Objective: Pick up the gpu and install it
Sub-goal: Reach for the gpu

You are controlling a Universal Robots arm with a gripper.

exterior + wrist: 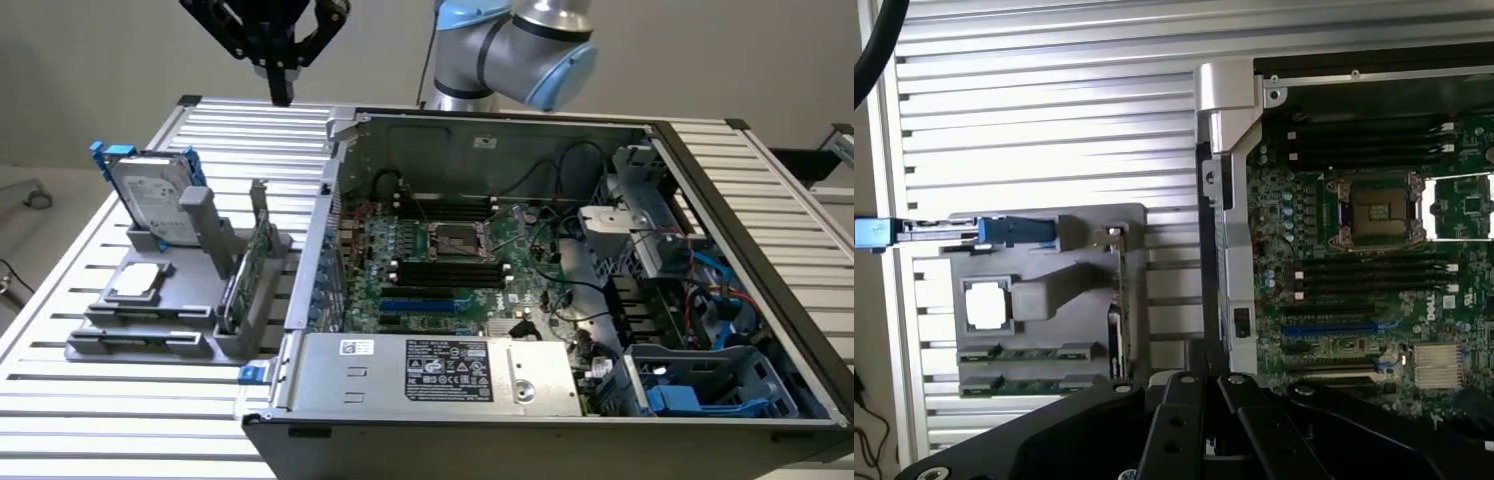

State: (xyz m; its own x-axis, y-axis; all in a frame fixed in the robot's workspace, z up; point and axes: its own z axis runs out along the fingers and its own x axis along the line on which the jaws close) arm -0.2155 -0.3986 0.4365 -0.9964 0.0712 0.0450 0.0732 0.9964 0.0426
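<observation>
The table (120, 410) is gleaming in silver ribbed slats. The hard drive (144, 190) is showing silver inside a blue frame, the motherboard (441, 265) is showing green with one blue slot (416, 305), and the gripper (280, 92) is looking black.

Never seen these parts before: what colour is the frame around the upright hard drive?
The frame is blue, clearest in the exterior view.

A hard drive (144, 195) is standing in a grey rack (134, 335) at the table's (120, 410) edge, beside an open computer case (534, 440)
</observation>
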